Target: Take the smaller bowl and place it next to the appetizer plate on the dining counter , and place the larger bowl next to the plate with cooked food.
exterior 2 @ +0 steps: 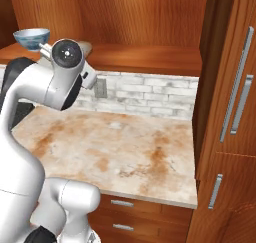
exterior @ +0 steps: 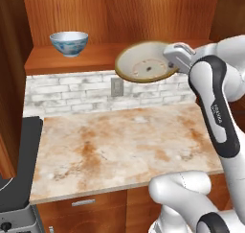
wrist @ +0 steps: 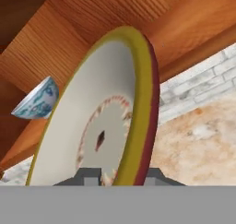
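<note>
**Robot lifts the larger bowl off a wooden shelf**

Left base view: the gripper (exterior: 168, 64), centre right, pinches the tilted larger bowl (exterior: 143, 63) by its rim; the smaller bowl (exterior: 69, 43) waits upper left. Hand view: the fingertips (wrist: 87, 177) straddle that rim at the bottom, apparently to carry it away.

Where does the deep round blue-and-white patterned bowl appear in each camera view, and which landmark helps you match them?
Left base view: the deep blue-and-white patterned bowl stands upper left on the wooden shelf.
Right base view: it sits at the top left edge, behind the arm.
Hand view: it shows tilted at middle left.
Shared landmark: the wooden shelf it stands on.
</note>
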